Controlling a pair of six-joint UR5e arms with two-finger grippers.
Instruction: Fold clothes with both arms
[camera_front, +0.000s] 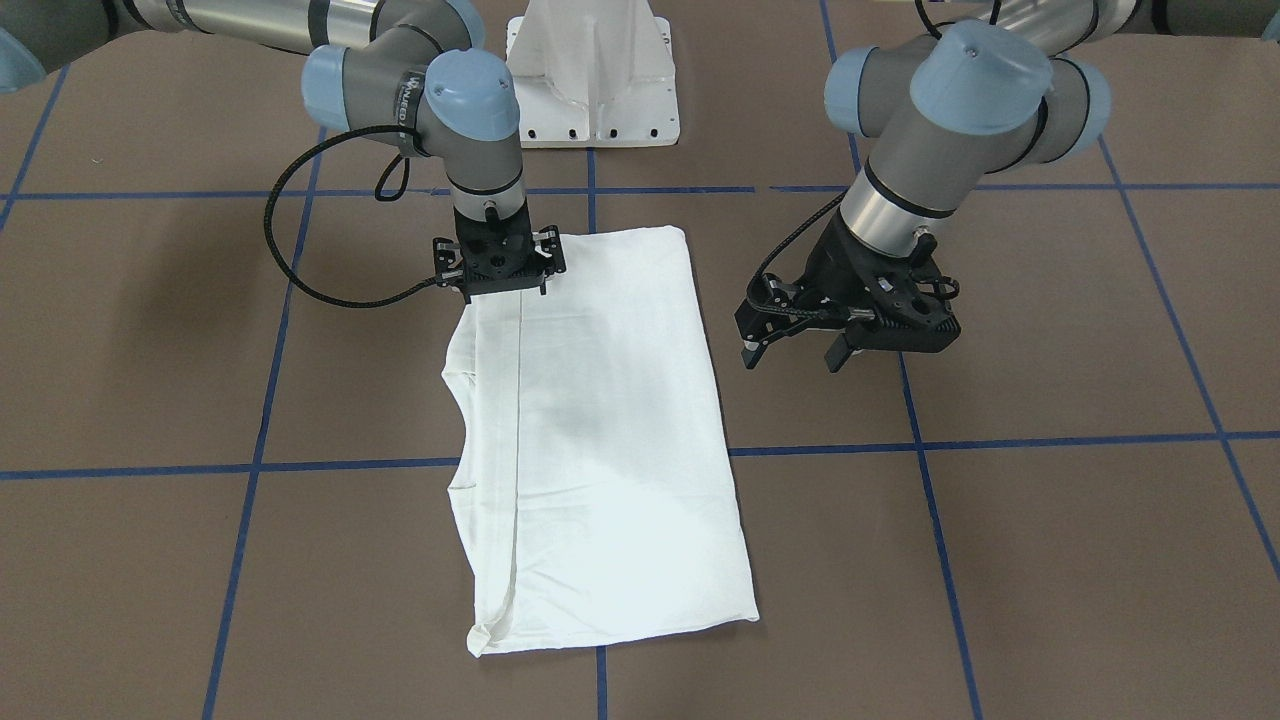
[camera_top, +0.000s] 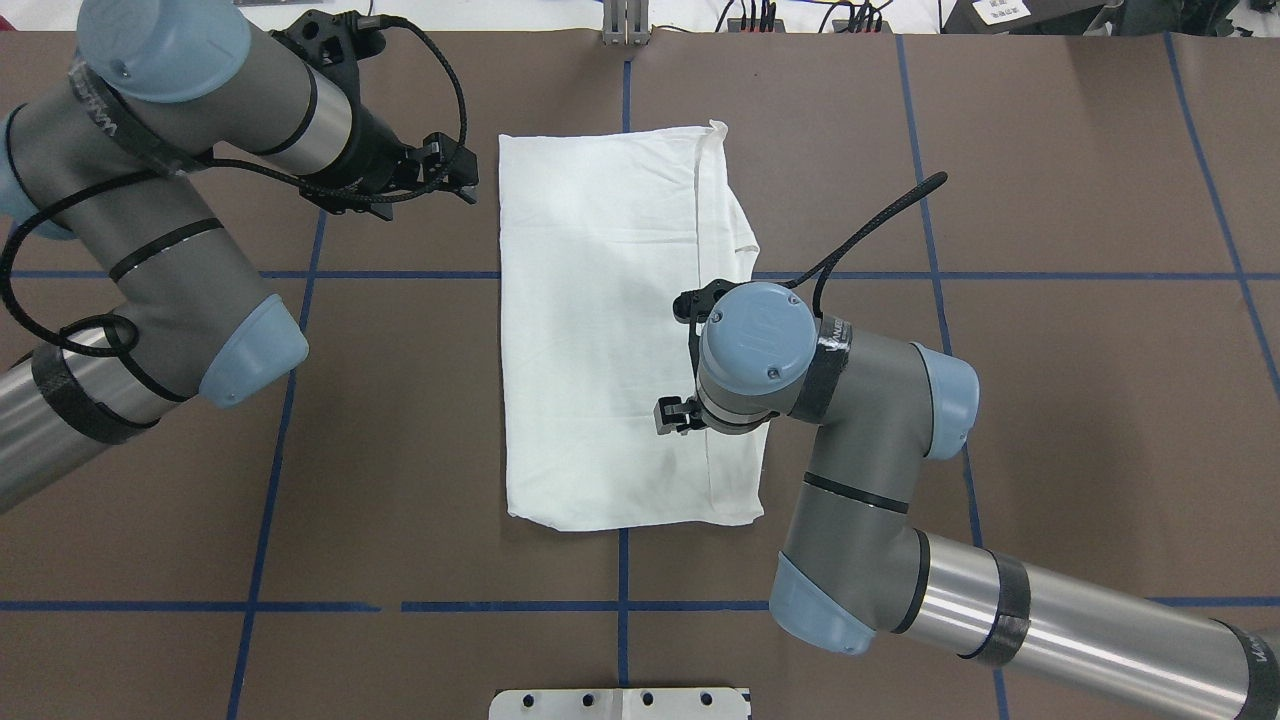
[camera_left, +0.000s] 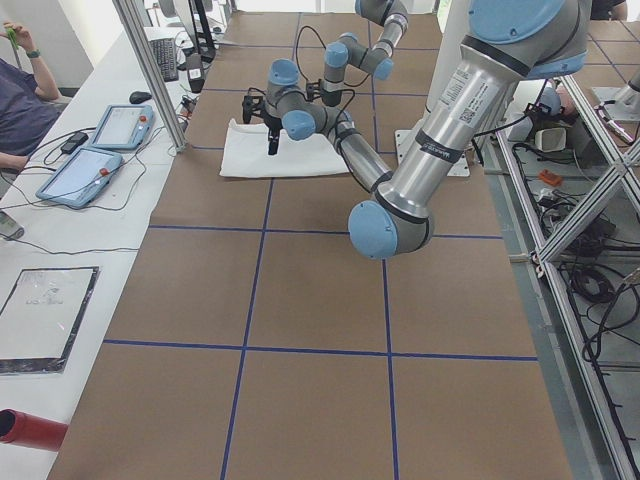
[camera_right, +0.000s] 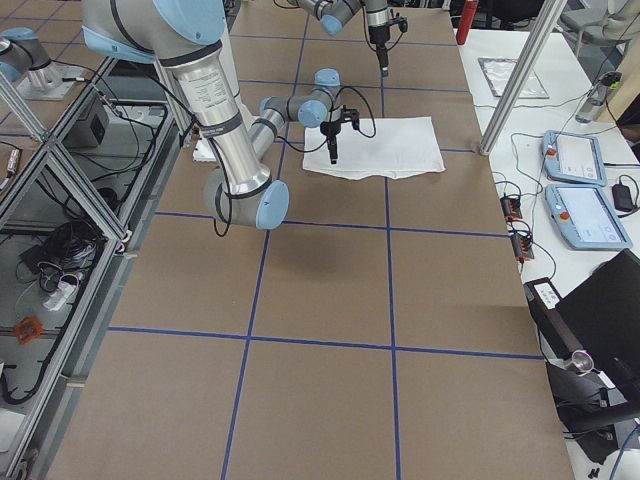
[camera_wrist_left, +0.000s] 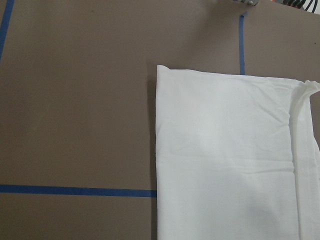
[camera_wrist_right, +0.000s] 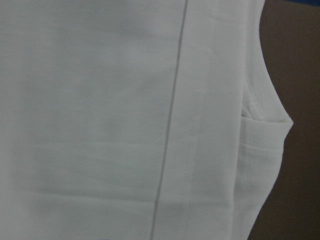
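A white T-shirt (camera_front: 600, 420), already folded into a long strip, lies mid-table (camera_front: 1050, 330). The left gripper (camera_front: 792, 358) hovers beside it, fingers spread. The right gripper (camera_front: 498, 265) sits low over the strip's robot-side corner; its fingers are open. Likely next: both grippers pinch one end's corners for a crosswise fold.

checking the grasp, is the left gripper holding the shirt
No, the left gripper hangs open beside the shirt, clear of the cloth.
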